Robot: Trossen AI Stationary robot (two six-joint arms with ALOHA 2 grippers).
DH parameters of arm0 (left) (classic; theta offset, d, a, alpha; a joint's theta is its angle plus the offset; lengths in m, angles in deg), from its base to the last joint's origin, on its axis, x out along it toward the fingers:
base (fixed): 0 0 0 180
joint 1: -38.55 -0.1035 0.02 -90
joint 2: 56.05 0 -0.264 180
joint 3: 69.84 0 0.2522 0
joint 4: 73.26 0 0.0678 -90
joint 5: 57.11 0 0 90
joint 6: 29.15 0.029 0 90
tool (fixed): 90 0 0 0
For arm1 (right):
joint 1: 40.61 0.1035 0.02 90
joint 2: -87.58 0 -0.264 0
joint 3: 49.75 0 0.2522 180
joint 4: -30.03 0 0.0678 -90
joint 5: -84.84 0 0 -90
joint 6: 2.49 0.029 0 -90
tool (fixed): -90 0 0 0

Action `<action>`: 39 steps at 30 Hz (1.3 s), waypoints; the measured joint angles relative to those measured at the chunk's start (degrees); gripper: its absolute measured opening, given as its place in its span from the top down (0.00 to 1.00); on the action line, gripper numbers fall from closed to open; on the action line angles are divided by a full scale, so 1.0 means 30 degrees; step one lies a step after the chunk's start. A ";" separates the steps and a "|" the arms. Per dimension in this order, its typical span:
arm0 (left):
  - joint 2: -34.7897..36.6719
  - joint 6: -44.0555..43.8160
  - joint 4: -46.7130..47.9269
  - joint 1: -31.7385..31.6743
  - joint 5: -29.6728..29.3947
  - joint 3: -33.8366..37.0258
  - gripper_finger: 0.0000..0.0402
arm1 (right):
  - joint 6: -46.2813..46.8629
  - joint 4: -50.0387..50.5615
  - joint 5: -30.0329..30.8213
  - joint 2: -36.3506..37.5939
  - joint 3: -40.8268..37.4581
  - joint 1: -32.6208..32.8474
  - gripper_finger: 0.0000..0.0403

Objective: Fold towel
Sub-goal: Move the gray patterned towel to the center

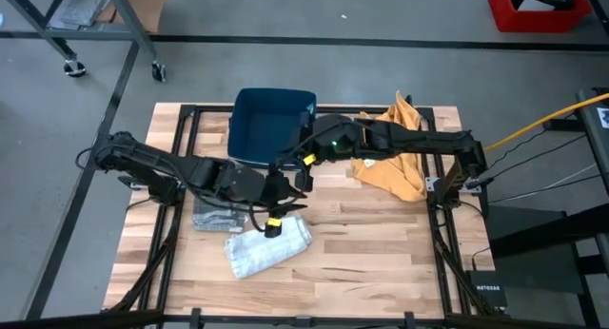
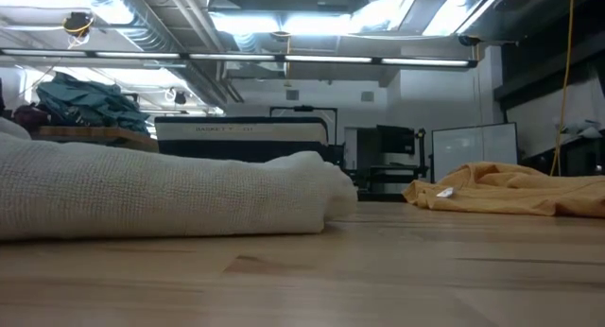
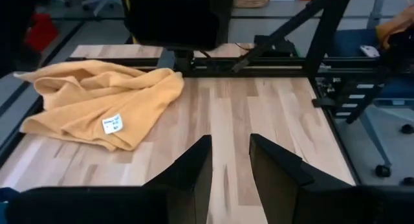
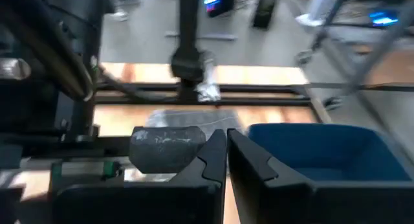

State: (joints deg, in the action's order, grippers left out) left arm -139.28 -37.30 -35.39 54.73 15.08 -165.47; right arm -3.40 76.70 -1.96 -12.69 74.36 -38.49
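Observation:
A yellow towel point(image 1: 390, 163) lies crumpled on the table's far right part; it also shows in the left wrist view point(image 3: 103, 104) and the low view point(image 2: 510, 190). A white towel point(image 1: 268, 245) lies folded near the front, left of centre, and fills the left of the low view point(image 2: 161, 190). My left gripper point(image 1: 297, 184) hovers open over the table's middle, pointing toward the yellow towel, with nothing between its fingers point(image 3: 229, 179). My right gripper point(image 1: 290, 161) hangs shut just beyond it point(image 4: 226, 153), near the blue bin, holding nothing.
A blue bin point(image 1: 271, 125) stands at the table's far edge, left of centre, and shows in the right wrist view point(image 4: 317, 153). A grey folded cloth point(image 1: 214, 215) lies left of the white towel. Bare wood point(image 1: 381, 253) stretches over the near right part.

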 joint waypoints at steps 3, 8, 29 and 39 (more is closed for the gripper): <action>-0.0005 0.0109 -0.0186 -0.0198 0.0075 -0.0005 0.76 | 0.0029 0.0043 -0.0562 -0.0036 0.0072 -0.0057 0.95; -0.0005 0.0445 -0.0325 -0.0259 0.0715 0.0024 0.76 | 0.0729 0.1030 -0.2528 0.0029 0.0093 -0.0069 0.95; 0.0690 -0.1887 -0.1933 0.0214 0.8740 0.0039 0.76 | 0.2237 0.2393 -1.1709 0.0201 0.0098 0.0084 0.95; 0.1069 -0.1707 -0.2922 0.1155 0.7838 0.0024 0.76 | 0.2376 0.0449 -1.0609 0.0357 0.0082 -0.1094 0.95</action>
State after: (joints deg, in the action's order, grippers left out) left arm -136.08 -42.42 -44.16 58.19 38.59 -165.40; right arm 3.72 78.04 -33.78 -11.62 74.61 -41.77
